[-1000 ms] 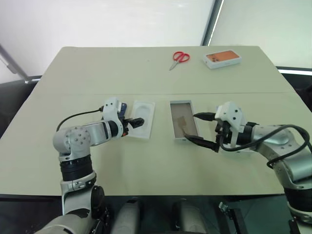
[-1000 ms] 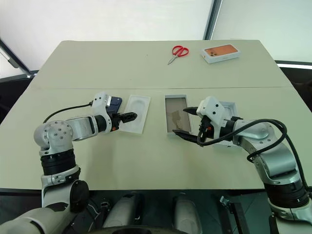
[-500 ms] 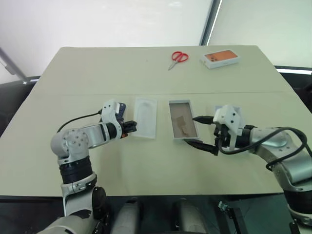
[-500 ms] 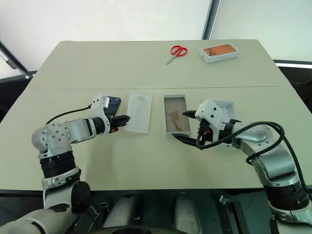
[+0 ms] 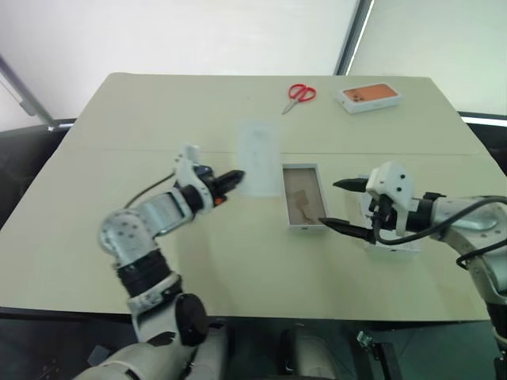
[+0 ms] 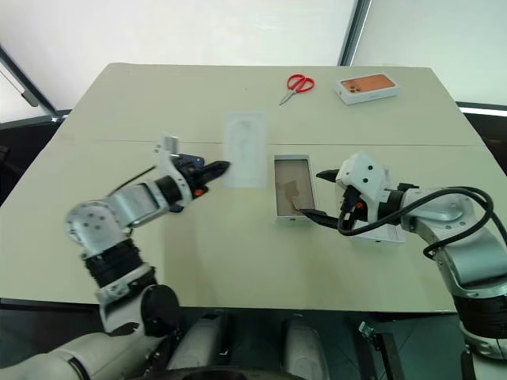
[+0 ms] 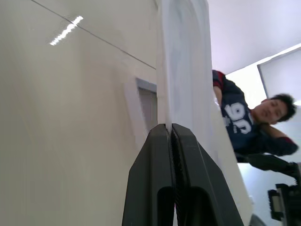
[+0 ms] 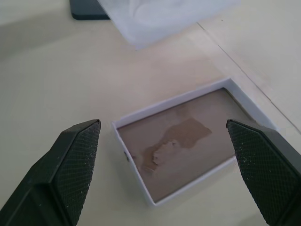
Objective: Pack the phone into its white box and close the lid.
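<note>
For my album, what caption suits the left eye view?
Left gripper lifts a thin white insert beside the empty white box; right gripper waits open.

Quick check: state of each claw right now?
Left claw: shut on the thin white insert, lifted off the table.
Right claw: open, holding nothing, beside the white box.

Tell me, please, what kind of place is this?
Probably a robot test room: one plain beige table with a few staged props on it, red scissors and an open white box, and a person watching nearby.
</note>
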